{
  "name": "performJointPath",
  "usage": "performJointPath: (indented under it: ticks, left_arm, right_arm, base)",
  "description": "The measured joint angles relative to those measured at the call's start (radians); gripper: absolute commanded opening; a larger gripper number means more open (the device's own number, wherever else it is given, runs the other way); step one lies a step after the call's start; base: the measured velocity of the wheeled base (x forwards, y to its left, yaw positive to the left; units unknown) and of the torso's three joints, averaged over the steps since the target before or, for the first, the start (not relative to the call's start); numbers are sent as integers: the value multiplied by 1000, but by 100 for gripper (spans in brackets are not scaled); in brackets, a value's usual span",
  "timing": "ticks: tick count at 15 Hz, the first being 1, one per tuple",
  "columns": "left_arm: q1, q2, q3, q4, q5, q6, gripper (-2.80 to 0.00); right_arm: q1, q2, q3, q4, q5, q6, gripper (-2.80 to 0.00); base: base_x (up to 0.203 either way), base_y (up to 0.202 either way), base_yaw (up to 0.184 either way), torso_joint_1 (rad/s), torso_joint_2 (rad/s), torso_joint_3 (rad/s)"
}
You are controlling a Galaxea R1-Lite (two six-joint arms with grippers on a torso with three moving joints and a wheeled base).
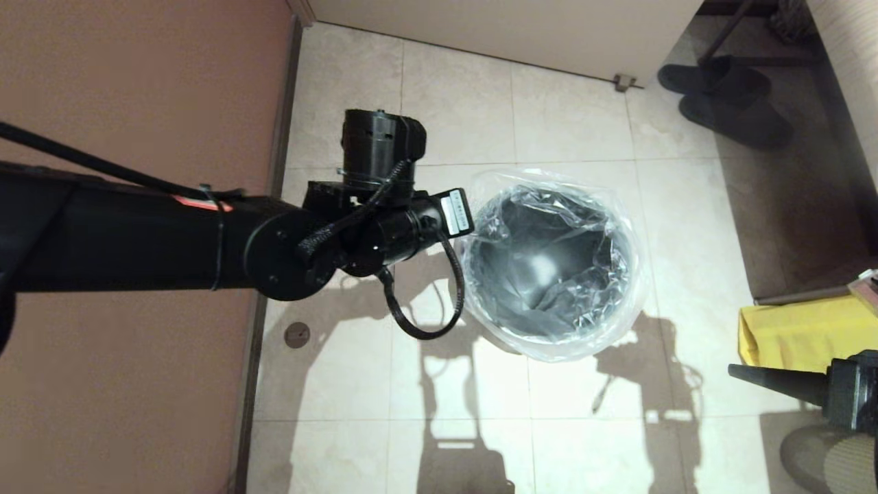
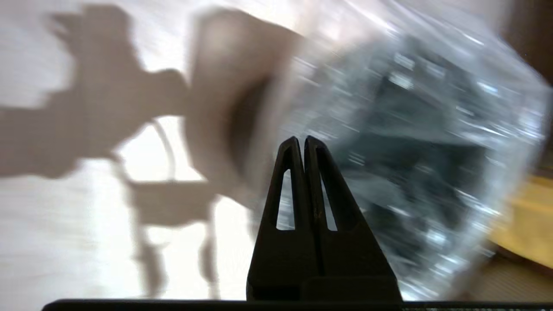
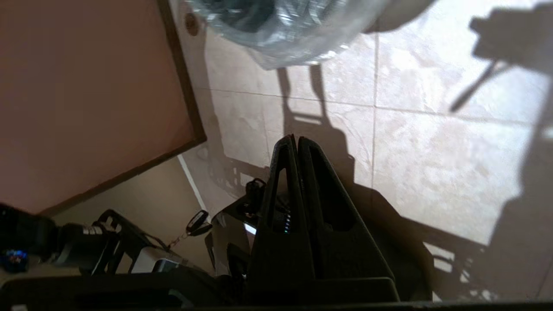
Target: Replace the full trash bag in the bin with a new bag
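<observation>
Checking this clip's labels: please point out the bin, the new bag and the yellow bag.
the bin [image 1: 531, 271], head view, on its shiny inside bottom.
the new bag [image 1: 621, 206], head view, on the clear plastic folded over the rim.
the yellow bag [image 1: 799, 333], head view, on its flat opaque side.

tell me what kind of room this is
Probably a home hallway or entryway: a tiled floor, dark slippers by the wall, and a small bin lined with a clear bag.

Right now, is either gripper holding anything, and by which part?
Nothing is held. The left gripper is shut empty beside the new bag lining the bin; the right gripper is shut empty.
</observation>
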Motion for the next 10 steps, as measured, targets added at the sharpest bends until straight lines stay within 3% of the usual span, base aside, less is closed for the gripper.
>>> performJointPath:
  ticks: [2,4,10]
  left_arm:
    - [27,-57,51,-2,61,56,-280]
    - [44,-127,139,-2,93,67,-280]
    - [116,-298,309,-14,100,65,-280]
  right_arm:
    - [43,-51,-3,-1,0,-2,-280]
    - [56,-75,-20,-9,-8,-4,-280]
    - [59,-156,-32,-8,-30,1,-280]
  base:
    - [0,0,0,0,0,0]
    - [0,0,0,0,0,0]
    - [0,0,0,0,0,0]
